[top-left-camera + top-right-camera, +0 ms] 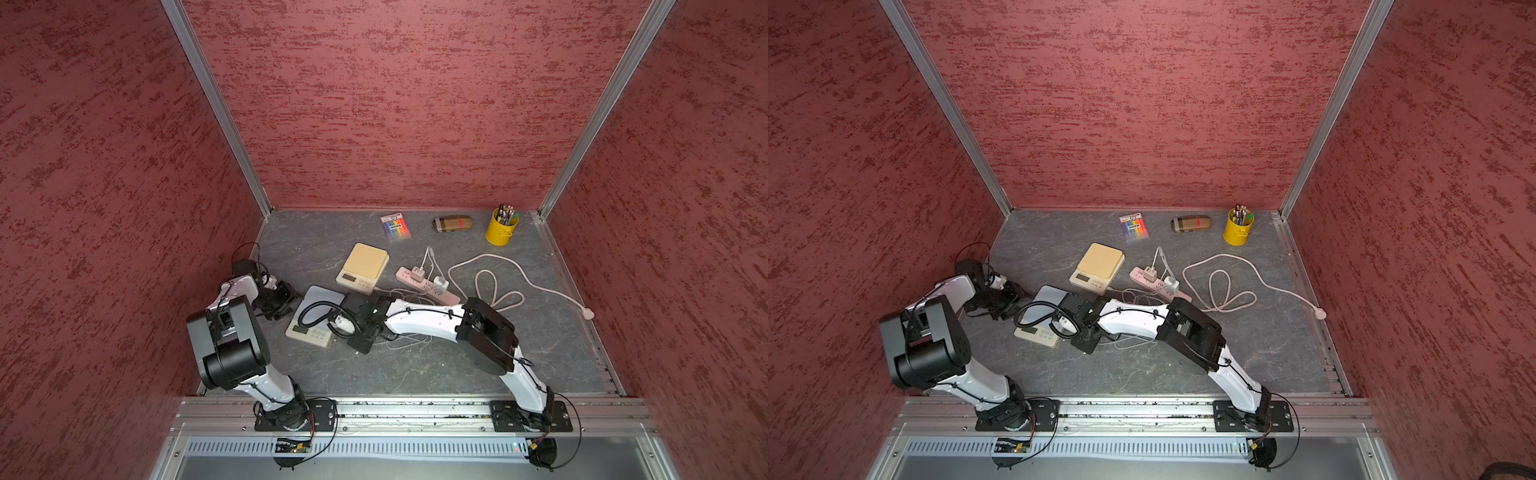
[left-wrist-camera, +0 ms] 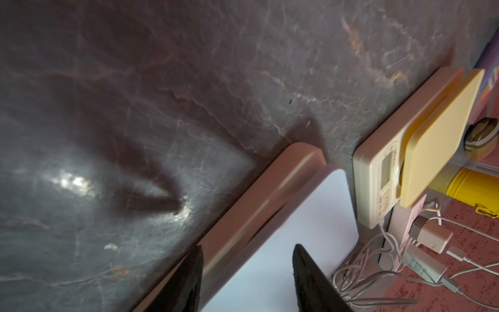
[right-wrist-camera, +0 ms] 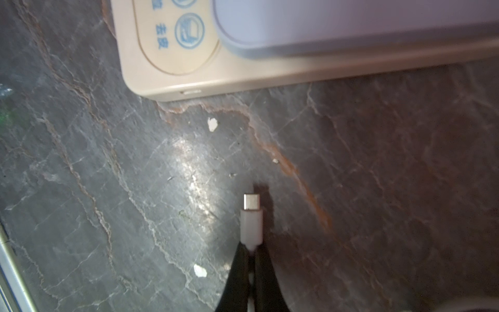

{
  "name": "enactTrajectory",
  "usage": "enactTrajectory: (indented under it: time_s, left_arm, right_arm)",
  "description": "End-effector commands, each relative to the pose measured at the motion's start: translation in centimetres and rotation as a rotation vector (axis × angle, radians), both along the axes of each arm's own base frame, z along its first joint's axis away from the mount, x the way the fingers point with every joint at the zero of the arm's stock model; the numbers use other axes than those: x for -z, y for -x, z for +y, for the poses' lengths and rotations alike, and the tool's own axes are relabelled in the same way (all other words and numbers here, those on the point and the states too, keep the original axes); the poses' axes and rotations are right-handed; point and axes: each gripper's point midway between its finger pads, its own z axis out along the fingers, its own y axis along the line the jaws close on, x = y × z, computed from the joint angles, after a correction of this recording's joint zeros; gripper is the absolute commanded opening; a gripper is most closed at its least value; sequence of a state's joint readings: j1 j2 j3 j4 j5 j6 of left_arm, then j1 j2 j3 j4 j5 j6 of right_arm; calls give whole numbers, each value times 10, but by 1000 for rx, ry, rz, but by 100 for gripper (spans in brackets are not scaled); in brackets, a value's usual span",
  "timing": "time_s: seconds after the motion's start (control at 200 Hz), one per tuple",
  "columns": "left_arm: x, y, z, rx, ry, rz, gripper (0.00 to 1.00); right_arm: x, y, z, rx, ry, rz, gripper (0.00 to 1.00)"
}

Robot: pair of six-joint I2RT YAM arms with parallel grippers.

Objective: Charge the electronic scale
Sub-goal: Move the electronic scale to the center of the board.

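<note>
1. The right tool (image 3: 251,250) is pressed together, pinching the rear of a white USB-C plug (image 3: 251,224).
2. The plug juts straight ahead of this tool, its long axis in line with the tool and its metal tip aimed at the scale (image 3: 243,73).
3. The scale lies ahead, apart from the tip, with bare worktop (image 3: 351,175) between. Its charging port (image 3: 190,91) sits off the plug's line.
4. The left tool (image 2: 247,270) is spread at the scale's edge; contact cannot be told.

1. The right arm (image 1: 419,320) reaches over a white-topped scale (image 1: 322,297).
2. A yellow-topped scale (image 1: 365,257) sits just behind it, beside a pink power strip (image 1: 405,274).
3. Thin white charging cable (image 1: 409,341) trails beneath that arm.
</note>
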State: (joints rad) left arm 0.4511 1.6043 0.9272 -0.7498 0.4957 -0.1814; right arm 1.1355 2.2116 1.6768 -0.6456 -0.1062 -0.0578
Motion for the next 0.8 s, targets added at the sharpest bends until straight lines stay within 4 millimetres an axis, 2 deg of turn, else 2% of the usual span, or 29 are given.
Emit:
enactTrajectory:
  time_s: [0.0, 0.085, 0.286, 0.516, 0.796]
  left_arm:
    - [-2, 8, -14, 47, 23, 5, 54]
    - [1, 17, -26, 57, 54, 26, 54]
    - [-2, 21, -44, 67, 65, 26, 54]
    - [1, 21, -47, 79, 69, 32, 54]
    - [12, 33, -52, 72, 88, 60, 53]
  right_arm:
    - [-12, 0, 2, -10, 8, -27, 0]
    - [-12, 0, 5, -17, 5, -26, 0]
    - [-16, 5, 7, -43, -8, -21, 0]
    - [-16, 8, 10, -71, -18, -24, 0]
    - [-25, 5, 19, -61, -68, -37, 0]
